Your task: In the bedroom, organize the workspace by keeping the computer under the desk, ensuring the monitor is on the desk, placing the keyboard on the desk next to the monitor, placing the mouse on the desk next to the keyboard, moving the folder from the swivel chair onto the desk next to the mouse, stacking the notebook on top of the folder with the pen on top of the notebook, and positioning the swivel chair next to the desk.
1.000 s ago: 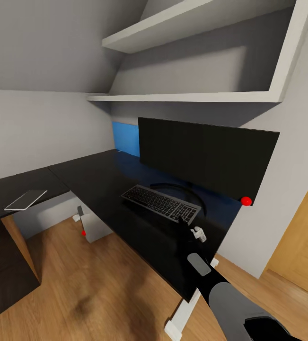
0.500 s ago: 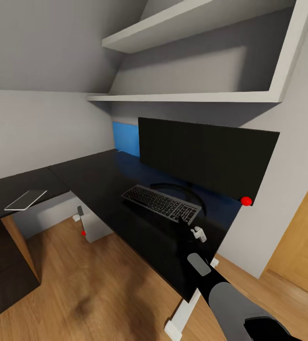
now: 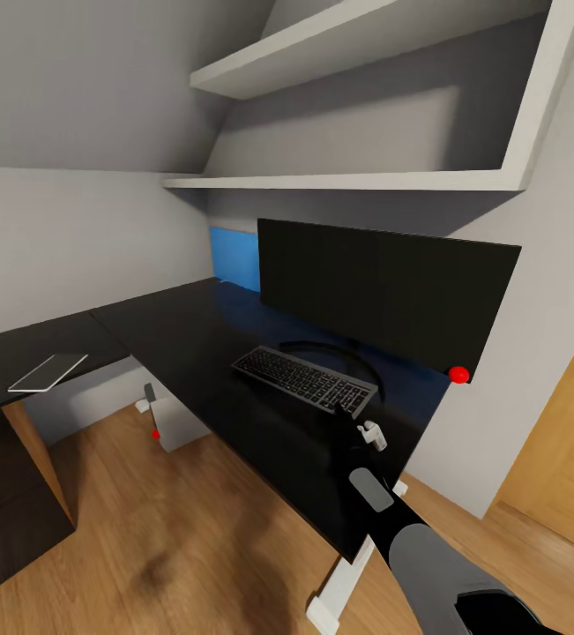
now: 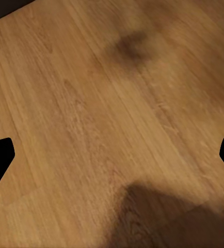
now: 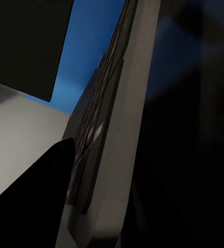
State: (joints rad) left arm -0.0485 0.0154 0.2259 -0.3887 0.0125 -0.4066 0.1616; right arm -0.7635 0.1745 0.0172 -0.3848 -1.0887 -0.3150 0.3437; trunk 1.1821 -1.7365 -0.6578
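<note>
Black desk (image 3: 190, 339): my right claw (image 3: 350, 422) met the keyboard (image 3: 304, 380).
One finger (image 5: 34, 201) touched its end; grip unclear. My left claw (image 4: 112, 155) hung open over wood floor (image 4: 91, 103).

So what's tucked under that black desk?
A small grey computer stands on the wooden floor under the desk. The desktop hides most of it.

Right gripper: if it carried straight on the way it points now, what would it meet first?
Probably the keyboard: the right gripper is at its near end on the desk, aimed along it. Past that, the blue wall panel. Depth is unclear.
</note>
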